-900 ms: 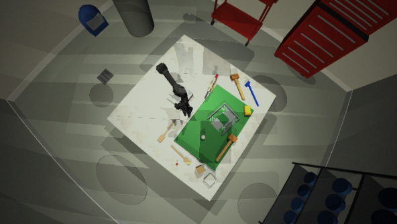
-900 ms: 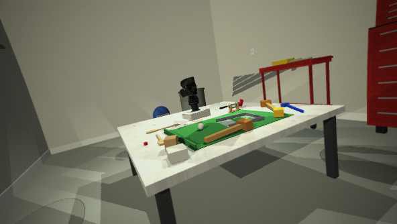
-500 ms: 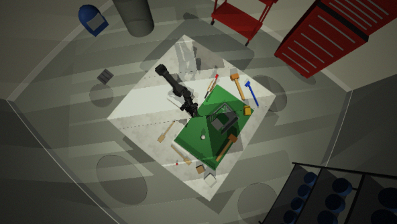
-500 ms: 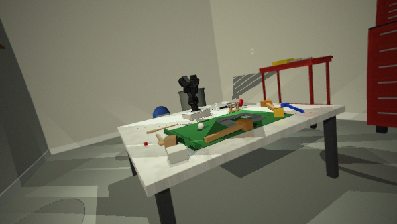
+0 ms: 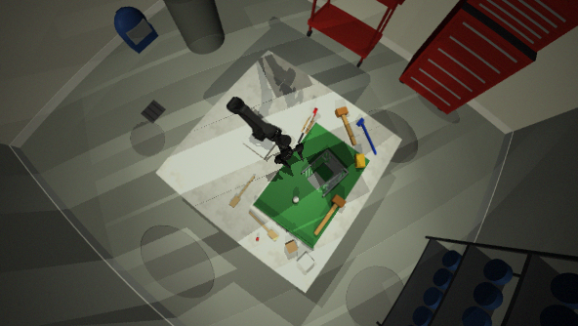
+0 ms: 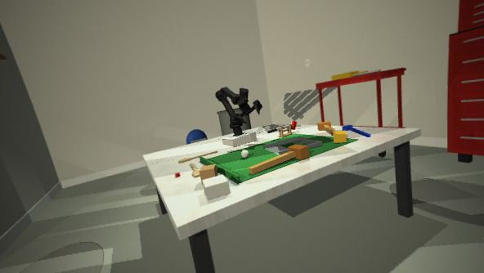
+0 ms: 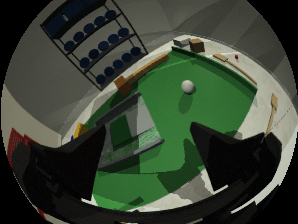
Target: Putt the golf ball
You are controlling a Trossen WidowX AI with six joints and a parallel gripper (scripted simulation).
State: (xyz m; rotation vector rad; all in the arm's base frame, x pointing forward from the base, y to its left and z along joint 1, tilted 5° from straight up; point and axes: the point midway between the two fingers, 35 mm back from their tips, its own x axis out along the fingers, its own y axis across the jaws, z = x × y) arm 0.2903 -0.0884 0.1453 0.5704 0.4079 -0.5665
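Observation:
The red putter's red head [image 5: 315,111] [image 6: 293,124] shows at a small wooden rack [image 6: 285,131], with a dark shaft beyond it; the putter is not seen in the wrist view. A white golf ball [image 5: 296,199] [image 6: 244,154] [image 7: 188,86] rests on the green mat [image 5: 278,195] [image 7: 215,100]. On the mat's other half stands a grey-walled structure [image 5: 337,183] [image 7: 135,153] with a pale sloping part and a dark green square [image 5: 324,171] [image 7: 121,131] inside. My gripper [image 5: 293,159] [image 6: 258,108] [image 7: 149,127] is open and empty, above the mat's edge near the arm, between rack and ball.
A wooden mallet [image 5: 328,220] [image 6: 271,163] lies across the mat's edge. A second mallet [image 5: 348,128], a blue hammer [image 5: 368,138] and a yellow block [image 5: 360,160] [image 6: 339,136] are beyond the structure. Brown [image 5: 291,246] and white [image 6: 217,187] blocks and wooden paddles [image 5: 235,200] lie past the ball end.

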